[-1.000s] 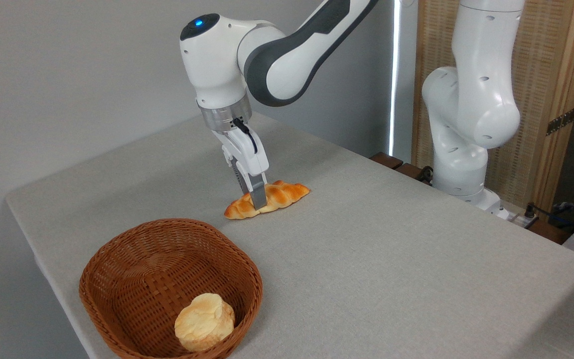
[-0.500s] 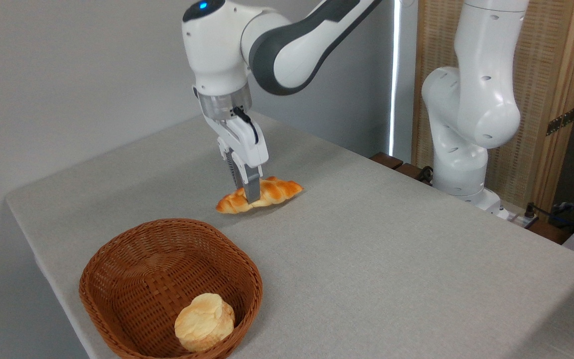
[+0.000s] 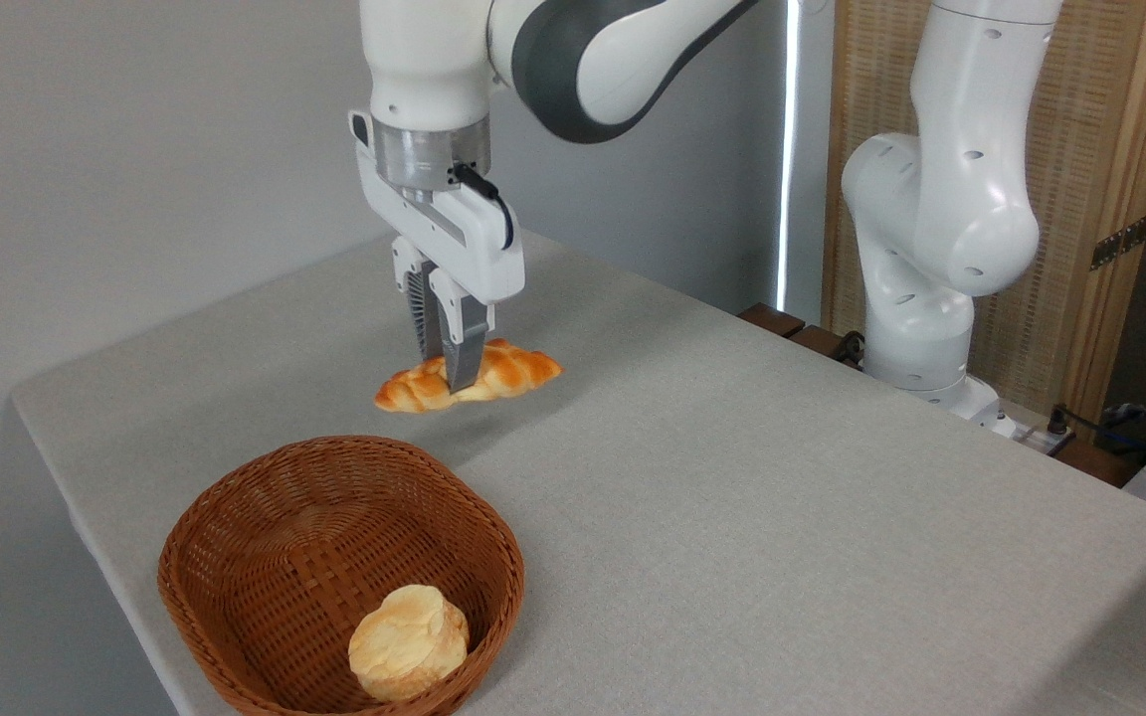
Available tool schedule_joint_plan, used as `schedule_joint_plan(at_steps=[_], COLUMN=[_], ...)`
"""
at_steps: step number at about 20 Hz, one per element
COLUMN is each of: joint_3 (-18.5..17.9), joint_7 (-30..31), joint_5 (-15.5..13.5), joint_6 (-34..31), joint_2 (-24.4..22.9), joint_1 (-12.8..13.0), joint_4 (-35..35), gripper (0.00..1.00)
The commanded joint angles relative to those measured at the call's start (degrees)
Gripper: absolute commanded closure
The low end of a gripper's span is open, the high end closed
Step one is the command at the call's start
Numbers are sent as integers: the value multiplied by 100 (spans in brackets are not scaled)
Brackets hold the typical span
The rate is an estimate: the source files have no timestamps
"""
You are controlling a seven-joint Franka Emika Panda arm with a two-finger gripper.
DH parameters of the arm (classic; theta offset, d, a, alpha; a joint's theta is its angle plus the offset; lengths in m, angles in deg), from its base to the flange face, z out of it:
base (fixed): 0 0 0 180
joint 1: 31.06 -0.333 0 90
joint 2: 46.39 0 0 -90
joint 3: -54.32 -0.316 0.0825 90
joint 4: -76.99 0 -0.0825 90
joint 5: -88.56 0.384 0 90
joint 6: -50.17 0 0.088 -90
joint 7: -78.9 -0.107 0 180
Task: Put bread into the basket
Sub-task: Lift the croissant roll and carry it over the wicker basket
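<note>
Looking from my end of the link, nearest things first:

Bun (image 3: 408, 641): I see a pale, round, flaky roll lying inside the basket, against its near wall, slightly right of the middle.

Basket (image 3: 235, 517): I read it as an oval, reddish-brown woven wicker basket with low sides, standing near the front left corner of the table. The far part of its floor is bare weave.

Table (image 3: 782, 517): I see a plain light grey surface. The basket is the only thing I can see resting on it.

Bread (image 3: 508, 366): I see a long, narrow, golden-orange glossy loaf with braided ridges and tapered ends. It hangs clear of the table, roughly level, its left tip a little lower than its right. It sits beyond the basket's far rim and slightly to the right, not over the basket's hollow. A faint shadow lies on the table below it.

Gripper (image 3: 449, 376): I have it pointing straight down, its two fingers drawn close together and clamped across the middle of the bread, one on the near side and one behind. The gap between them is only as wide as the loaf, and the loaf juts out to both sides. It touches nothing else.

Arm (image 3: 573, 60): I see the white and dark grey links reaching in from the upper right.

Arm base (image 3: 931, 249): I see it standing past the table's far right edge, before a wooden, woven screen (image 3: 1080, 149).
</note>
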Motion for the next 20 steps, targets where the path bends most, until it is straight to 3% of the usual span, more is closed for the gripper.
schedule_joint_plan(at_steps=[1,10,20], joint_3=[-392,-744,-929], joint_7=[-38,23,23], joint_5=[64,-24,-209], joint_6=[319,1743,2227], joint_2=[72,441,1012], joint_1=[47,38,38], joint_4=[-281,-281,-580], gripper=[67,67,65])
